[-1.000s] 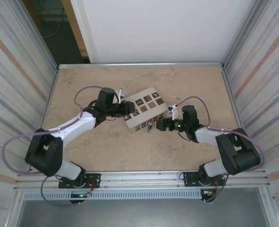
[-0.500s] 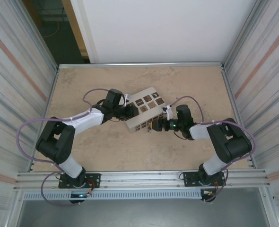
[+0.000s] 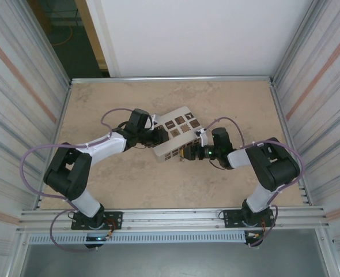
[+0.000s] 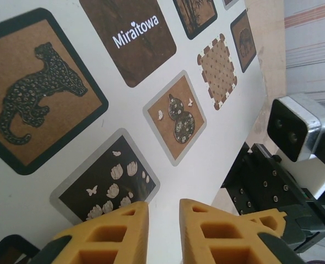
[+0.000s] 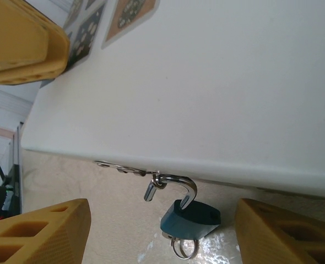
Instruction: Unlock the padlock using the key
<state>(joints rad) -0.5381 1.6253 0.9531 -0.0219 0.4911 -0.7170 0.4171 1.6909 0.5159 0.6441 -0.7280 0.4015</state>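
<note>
Padlock [image 5: 190, 217]: hooked on white box [image 5: 206, 82] hasp.
Right gripper [image 5: 162, 215]: spread wide, straddling padlock, empty.
Left gripper [image 4: 163, 208]: narrow gap, empty.

Soft, even light from above fills the top view. The tabletop [image 3: 129, 184] around the white box [image 3: 178, 137] is bright, with only faint shadows beneath the arms, and the wall beyond the box is nearly washed out. In the right wrist view the box's side is pale, the padlock [image 5: 191, 217] below it glints, and the right pincer [image 5: 162, 212] has blurred near fingers [image 5: 38, 234]. In the left wrist view the box's prints are sharp and the left pincer [image 4: 163, 206] is soft.
</note>
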